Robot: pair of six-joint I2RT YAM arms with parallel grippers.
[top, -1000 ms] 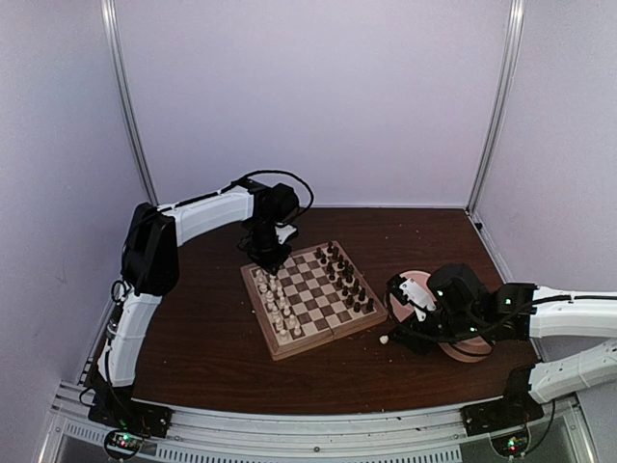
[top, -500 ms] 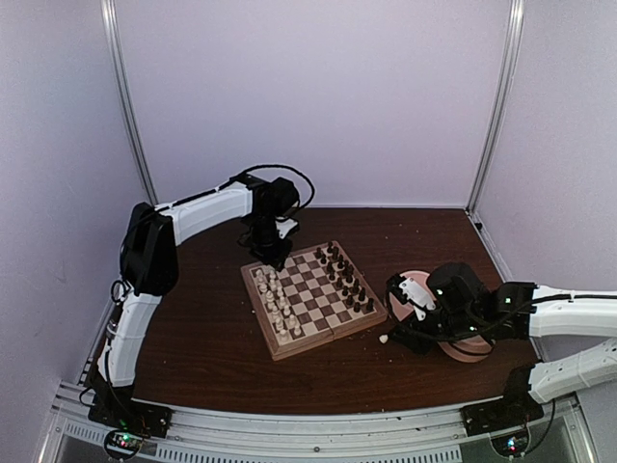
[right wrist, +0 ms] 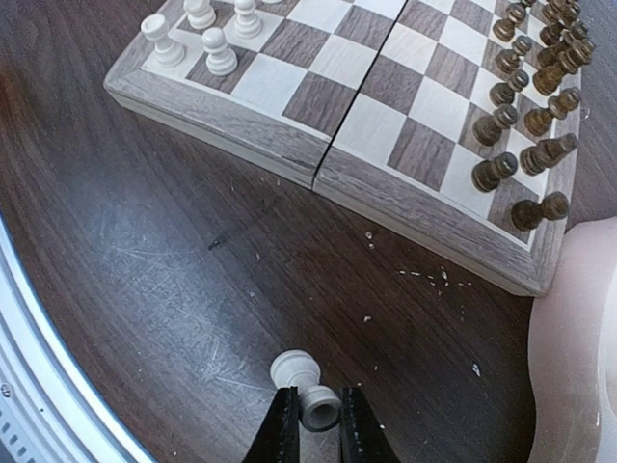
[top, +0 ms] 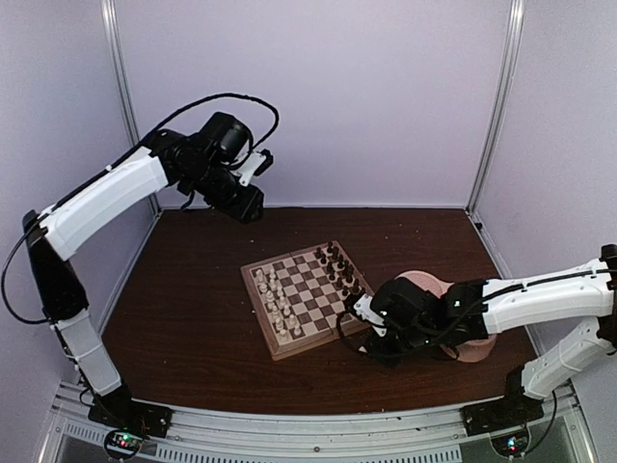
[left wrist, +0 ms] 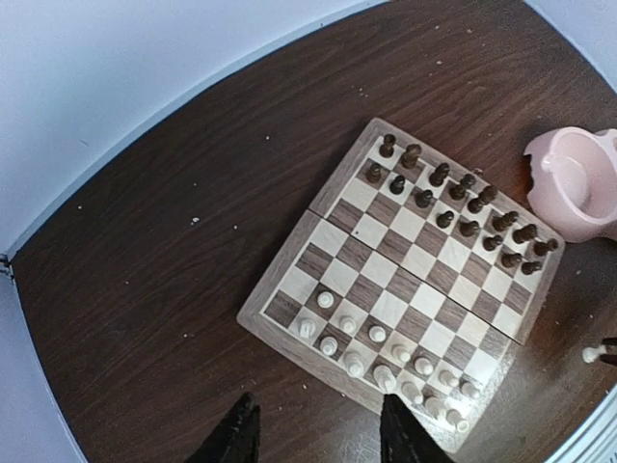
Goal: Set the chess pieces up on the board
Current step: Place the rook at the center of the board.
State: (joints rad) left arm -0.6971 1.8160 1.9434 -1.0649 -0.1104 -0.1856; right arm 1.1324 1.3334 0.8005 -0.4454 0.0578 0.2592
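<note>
Chess pieces [left wrist: 386, 367]: found upright in two rows along the left side of the board [left wrist: 386, 270]. Noted the left gripper [left wrist: 318, 442] raised high above and to the left of the board, where a second ago it sat low at the board's far-left corner. Recorded its jaws now parted with nothing between them. Taken to mean a piece has just been released there. Observed dark pieces [left wrist: 453, 198] ranked along the board's right side. Noted the right gripper [right wrist: 316, 424] brought in from beside the pink bowl [left wrist: 574, 183] to just off the board's near-right edge. Found it clamped on one cream piece [right wrist: 304, 386] held sideways. Judged that piece next for placing.
</note>
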